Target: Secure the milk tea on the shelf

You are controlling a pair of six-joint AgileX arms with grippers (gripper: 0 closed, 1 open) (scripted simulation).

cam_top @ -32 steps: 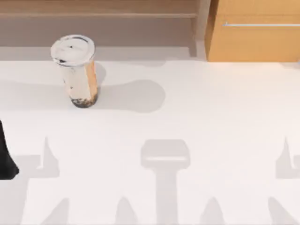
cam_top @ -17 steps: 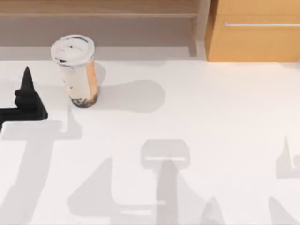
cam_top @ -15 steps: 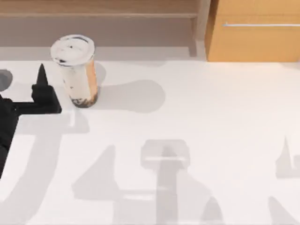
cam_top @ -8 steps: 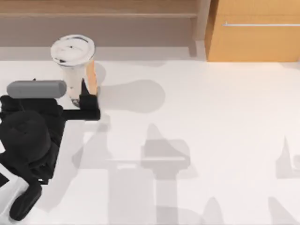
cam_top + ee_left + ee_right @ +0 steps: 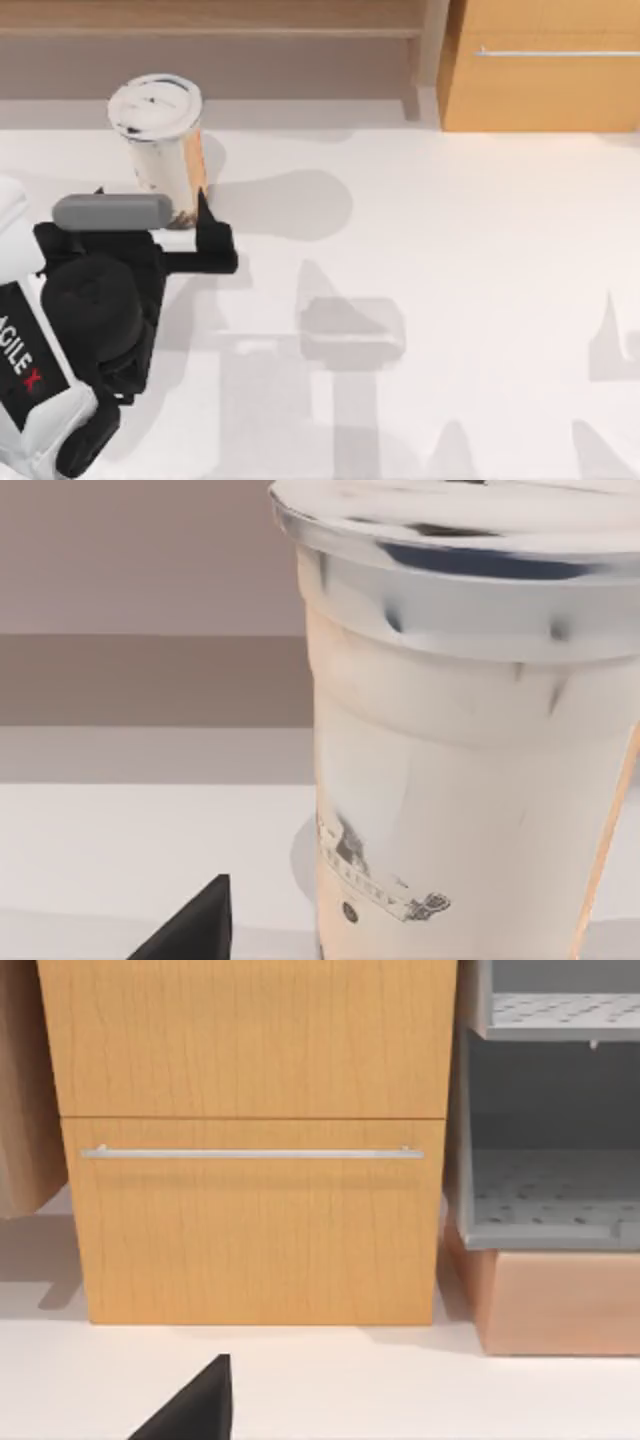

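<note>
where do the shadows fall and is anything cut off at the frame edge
Top view: the milk tea throws a soft grey shadow toward the table's right; fainter arm shadows lie below it. Left wrist view: the cup is cropped at the frame's edges.

Glossy clear-plastic milk tea (image 5: 165, 150) — matt wooden shelf (image 5: 210, 20) (smooth)

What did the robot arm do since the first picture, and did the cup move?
The left gripper swept in from the table's left edge to the milk tea and now sits at the cup's base, one black finger on its right. A grasp isn't visible. The cup stayed upright in place, below the shelf.
</note>
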